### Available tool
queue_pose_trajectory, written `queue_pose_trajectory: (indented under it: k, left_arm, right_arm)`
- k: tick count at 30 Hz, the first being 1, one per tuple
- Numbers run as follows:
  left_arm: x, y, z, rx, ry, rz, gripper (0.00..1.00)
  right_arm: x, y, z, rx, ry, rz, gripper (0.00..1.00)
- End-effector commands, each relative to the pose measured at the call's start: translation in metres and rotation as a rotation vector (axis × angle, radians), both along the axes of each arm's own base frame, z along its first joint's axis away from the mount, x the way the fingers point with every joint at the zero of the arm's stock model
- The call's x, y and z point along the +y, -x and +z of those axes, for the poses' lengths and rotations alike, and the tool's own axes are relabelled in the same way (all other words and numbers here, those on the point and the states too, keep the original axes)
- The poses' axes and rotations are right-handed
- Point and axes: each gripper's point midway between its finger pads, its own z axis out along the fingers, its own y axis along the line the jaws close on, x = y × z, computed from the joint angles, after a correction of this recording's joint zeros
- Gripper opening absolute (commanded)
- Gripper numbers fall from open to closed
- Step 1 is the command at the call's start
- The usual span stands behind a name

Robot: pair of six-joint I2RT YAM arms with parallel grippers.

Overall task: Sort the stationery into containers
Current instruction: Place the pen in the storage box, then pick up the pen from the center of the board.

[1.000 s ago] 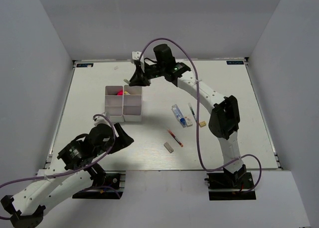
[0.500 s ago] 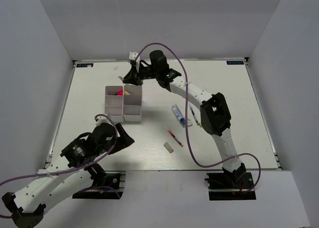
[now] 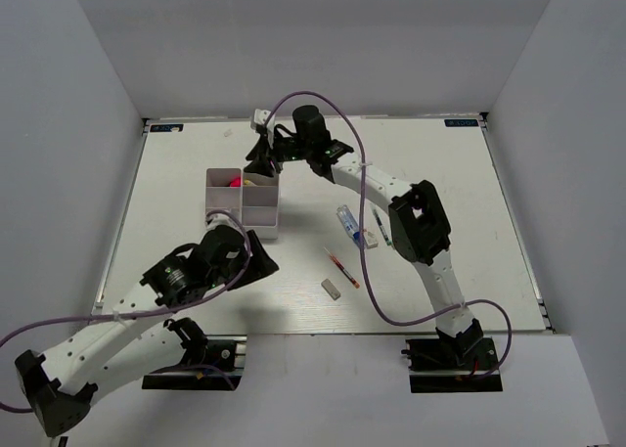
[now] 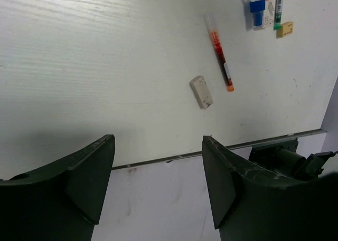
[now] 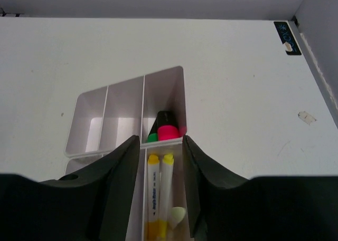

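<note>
Right gripper point(image 5: 160, 141) poised over the far end of the white organizer point(image 5: 163, 93), upper middle of the overhead view, jaws parted, nothing clamped between them. In the compartment just ahead of the fingertips, centre of the right wrist view, a pink highlighter point(image 5: 168, 131) and a green highlighter point(image 5: 152, 137), side by side and touching. In the nearer compartment, bottom centre of that view, two white pens point(image 5: 158, 193) with yellow caps, laid parallel against each other, and just beside them a small pale rounded piece point(image 5: 178, 214), too indistinct to name.

Left gripper point(image 4: 157, 143) low over the table point(image 4: 79, 67), just below the organizer's near end in the overhead view, jaws wide apart, holding nothing.

Loose on the table, right of centre in the overhead view: a red pen point(image 4: 219, 51); a grey eraser point(image 4: 201, 92) near the pen's lower end but apart from it. In the upper right corner of the left wrist view, a clear blue-capped tube point(image 4: 257, 6), a green pen point(image 4: 279, 3) just beside it, and a beige eraser point(image 4: 285, 29) at that pen's lower tip.
</note>
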Motion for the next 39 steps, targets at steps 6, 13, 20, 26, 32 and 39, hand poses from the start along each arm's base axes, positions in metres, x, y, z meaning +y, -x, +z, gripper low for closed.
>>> queue_pose_trajectory:
  k: [6, 13, 20, 26, 32, 39]
  left_arm:
    - [-0.047, -0.032, 0.019, -0.073, 0.044, -0.104, 0.77]
    - [-0.091, -0.053, -0.005, 0.037, -0.001, -0.14, 0.55]
    - [-0.135, -0.069, -0.049, 0.209, -0.085, -0.088, 0.28]
    - [-0.146, -0.067, -0.075, 0.333, -0.077, 0.034, 0.58]
    - [-0.167, -0.084, -0.079, 0.321, -0.051, 0.041, 0.6]
    - [-0.189, -0.093, -0.091, 0.366, -0.068, 0.043, 0.6]
  right_arm:
    - [-0.068, -0.008, 0.105, -0.029, -0.071, -0.205, 0.26]
    - [-0.201, -0.043, 0.067, 0.159, 0.247, -0.728, 0.0]
    - [-0.319, -0.006, 0.007, 0.338, 0.399, -0.823, 0.52]
    - [-0.365, 0.029, -0.011, 0.425, 0.366, -0.897, 0.52]
    - [-0.378, 0.054, -0.029, 0.443, 0.353, -0.902, 0.52]
    - [-0.381, 0.075, -0.039, 0.453, 0.351, -0.891, 0.52]
